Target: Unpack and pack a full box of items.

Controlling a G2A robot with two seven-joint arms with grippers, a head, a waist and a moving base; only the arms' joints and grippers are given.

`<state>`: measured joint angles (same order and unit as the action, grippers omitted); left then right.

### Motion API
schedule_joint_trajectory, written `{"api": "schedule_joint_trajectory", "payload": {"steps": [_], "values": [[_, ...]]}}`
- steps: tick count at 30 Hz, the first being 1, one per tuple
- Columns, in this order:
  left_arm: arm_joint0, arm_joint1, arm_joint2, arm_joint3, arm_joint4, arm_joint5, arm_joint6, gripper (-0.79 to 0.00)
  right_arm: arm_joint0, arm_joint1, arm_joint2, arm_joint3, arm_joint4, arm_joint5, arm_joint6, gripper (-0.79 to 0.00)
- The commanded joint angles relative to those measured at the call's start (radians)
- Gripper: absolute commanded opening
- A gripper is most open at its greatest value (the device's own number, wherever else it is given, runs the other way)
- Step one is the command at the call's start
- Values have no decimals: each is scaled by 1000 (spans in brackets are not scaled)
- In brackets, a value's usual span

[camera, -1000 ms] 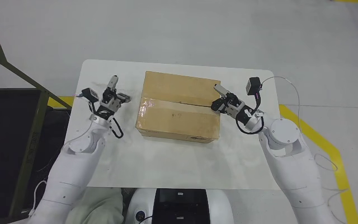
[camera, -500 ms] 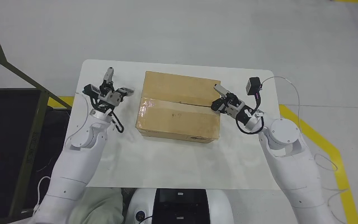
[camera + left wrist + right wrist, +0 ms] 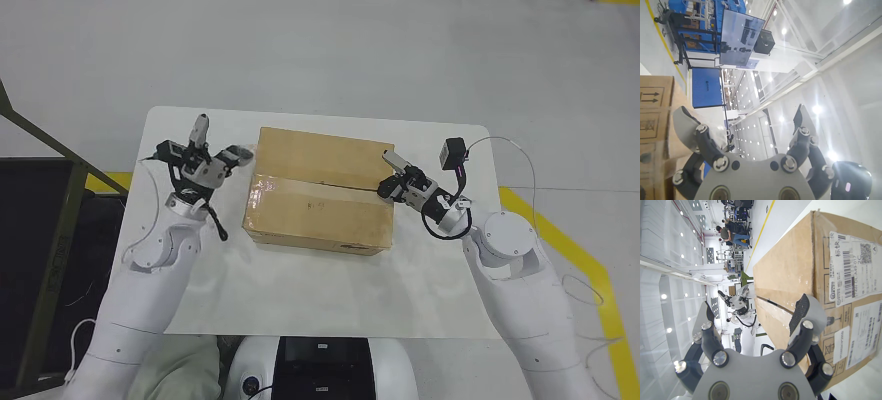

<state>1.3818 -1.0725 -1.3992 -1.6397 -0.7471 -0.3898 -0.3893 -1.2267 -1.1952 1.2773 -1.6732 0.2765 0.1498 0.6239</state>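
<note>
A shut brown cardboard box (image 3: 320, 190) lies in the middle of the white table (image 3: 300, 290), its two top flaps meeting at a taped seam. My left gripper (image 3: 220, 140) hovers open beside the box's left end near the far corner, nothing between its fingers; the left wrist view has the box's printed side (image 3: 655, 113) next to one finger (image 3: 682, 117). My right gripper (image 3: 388, 175) stands open at the box's right end by the seam. In the right wrist view one pad (image 3: 800, 311) lies over the box's top edge (image 3: 787, 266), above the shipping labels.
Bare table runs along the box's front, with narrower strips at both ends. A dark stand (image 3: 40, 250) borders the table's left edge. Yellow floor tape (image 3: 560, 240) runs off to the right. Across the box, the right wrist view catches my left gripper (image 3: 740, 298) far off.
My left gripper has swung toward the box's far left corner and turned, its fingers staying spread. The right gripper and the box have not moved.
</note>
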Motion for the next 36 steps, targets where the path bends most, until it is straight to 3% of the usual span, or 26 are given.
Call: {"api": "schedule_joint_trajectory", "payload": {"steps": [1,14,28,36], "values": [[2,-2,6,-16,21,-3,-1,0,0,0,0,0,0,0,0,0],[12,-21,73,-114,237,-20,55,0,0,0,0,0,0,0,0,0],[-31,-50,182,-64,566,-24,177,0,0,0,0,0,0,0,0,0],[-31,-60,221,-70,708,-38,194,0,0,0,0,0,0,0,0,0]]}}
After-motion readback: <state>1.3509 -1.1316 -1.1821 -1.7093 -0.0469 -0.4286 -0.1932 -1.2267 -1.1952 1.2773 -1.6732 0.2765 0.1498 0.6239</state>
